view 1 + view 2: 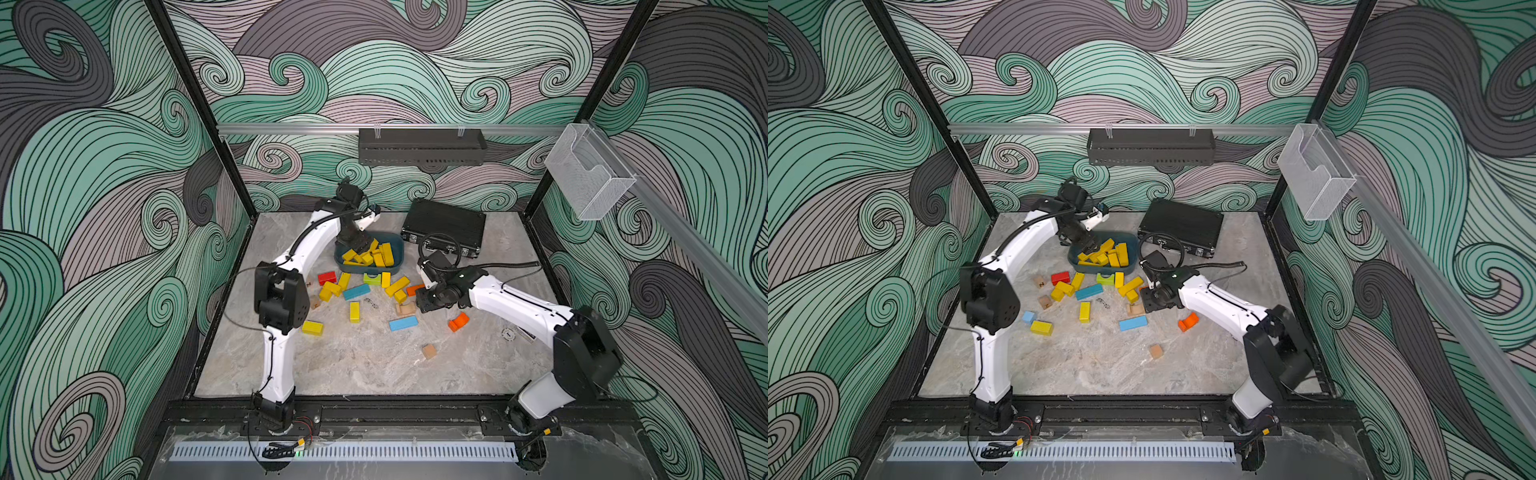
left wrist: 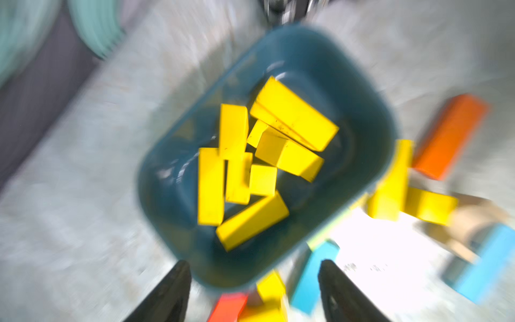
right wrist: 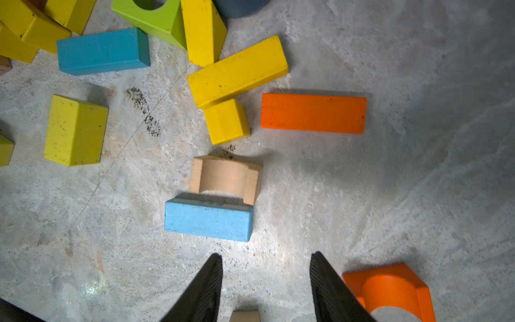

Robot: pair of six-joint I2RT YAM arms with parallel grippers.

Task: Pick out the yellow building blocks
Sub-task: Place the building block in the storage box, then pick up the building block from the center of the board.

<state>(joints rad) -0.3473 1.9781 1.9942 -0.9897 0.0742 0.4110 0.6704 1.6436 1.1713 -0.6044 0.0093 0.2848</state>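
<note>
Teal bin (image 1: 400, 251) mid-table, toward back. Black case (image 1: 444, 226) beside it, to right, closed, flat on marble tabletop (image 1: 374, 374). Lime-green arch block (image 1: 372, 279) just before bin; red block (image 1: 326, 277) to its left, blue bar (image 1: 356, 292) nearer. Second blue bar (image 3: 208, 220) just beside bare-wood arch (image 3: 226, 179). Orange bar (image 3: 313, 113), orange arch (image 1: 458, 322) and bare-wood cube (image 1: 429, 351) scattered right. Black perforated tray (image 1: 422, 147) and clear holder (image 1: 590, 174) hang on rails.

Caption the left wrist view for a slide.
Open left pincer above the blue tub holding yellow building blocks.

Dark teal bowl (image 2: 351, 83), yellow building blocks (image 2: 252, 221), grey marbled tabletop (image 1: 374, 365) — walls (image 1: 415, 62) in teal, mauve and grey swirls
</note>
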